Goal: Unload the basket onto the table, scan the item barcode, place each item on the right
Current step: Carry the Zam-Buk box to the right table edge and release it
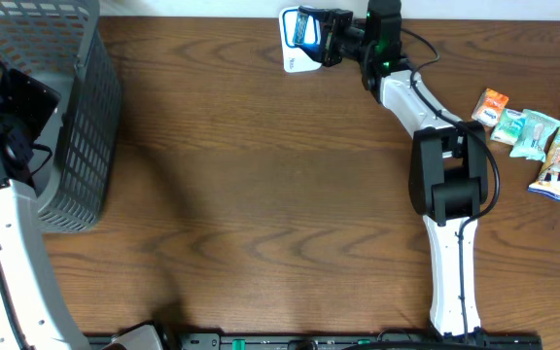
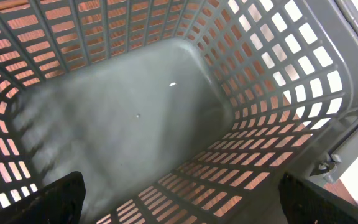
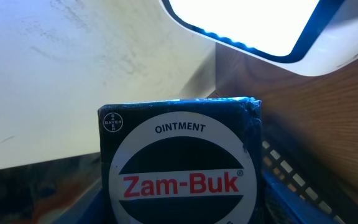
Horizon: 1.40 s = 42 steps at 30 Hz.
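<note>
- Closest in the right wrist view is the dark, square-faced cardboard ointment box (image 3: 182, 168), its white "Zam-Buk" roundel filling the lower frame. The right pincer (image 1: 325, 37) is about half closed and clamped on it, though the box hides most of the fingers.
- Just beyond the box is the white plastic barcode scanner (image 3: 247, 18), with its brightly lit window up and to the right. The box is near the window, but I cannot tell whether they touch.
- I judge the step in hand to be the presenting itself: the item is up at the reader on the far edge of the brown wooden table (image 1: 222, 194).
- No barcode shows in any view, so whether the code faces the window cannot be told.
- The next move likely calls for the right pincer to open and let go of the box.
- Further off, well apart at the table's right edge, lie several small colourful snack packets (image 1: 542, 136).
- Farthest, at the left, stands the grey slatted plastic basket (image 1: 86, 126). The left pincer (image 2: 188, 199) hangs over its bare floor, spread wide and holding nothing.
</note>
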Motion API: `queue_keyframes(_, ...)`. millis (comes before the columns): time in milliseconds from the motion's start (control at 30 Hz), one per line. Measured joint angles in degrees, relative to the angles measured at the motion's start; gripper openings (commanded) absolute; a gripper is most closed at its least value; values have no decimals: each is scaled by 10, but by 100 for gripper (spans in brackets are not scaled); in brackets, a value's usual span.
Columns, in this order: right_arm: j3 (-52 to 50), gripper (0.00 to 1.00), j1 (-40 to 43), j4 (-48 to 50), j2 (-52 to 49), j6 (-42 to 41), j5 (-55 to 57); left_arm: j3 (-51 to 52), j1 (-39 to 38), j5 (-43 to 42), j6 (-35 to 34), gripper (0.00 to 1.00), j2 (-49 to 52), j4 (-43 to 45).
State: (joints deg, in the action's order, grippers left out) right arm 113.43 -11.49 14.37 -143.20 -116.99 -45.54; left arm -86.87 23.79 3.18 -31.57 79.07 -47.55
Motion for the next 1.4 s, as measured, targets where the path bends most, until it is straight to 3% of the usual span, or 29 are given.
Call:
queue_keyframes(100, 0, 41, 3, 9, 0, 0, -2, 0, 0, 0, 0, 98, 0, 0)
queue_keyframes(567, 0, 40, 103, 48, 0, 2, -54, 0, 0, 0, 0, 97, 0, 0)
queue_keyframes(933, 0, 39, 171, 40, 0, 54, -97, 0, 0, 0, 0, 98, 0, 0)
queue_keyframes(1100, 1, 39, 183, -89, 3, 127, -104, 0, 0, 0, 0, 98, 0, 0)
queue_keyframes(1233, -1, 40, 202, -266, 21, 231, -78, 0, 0, 0, 0, 98, 0, 0)
queue_keyframes(1400, -5, 38, 235, -383, 71, 382, -3, 0, 0, 0, 0, 98, 0, 0)
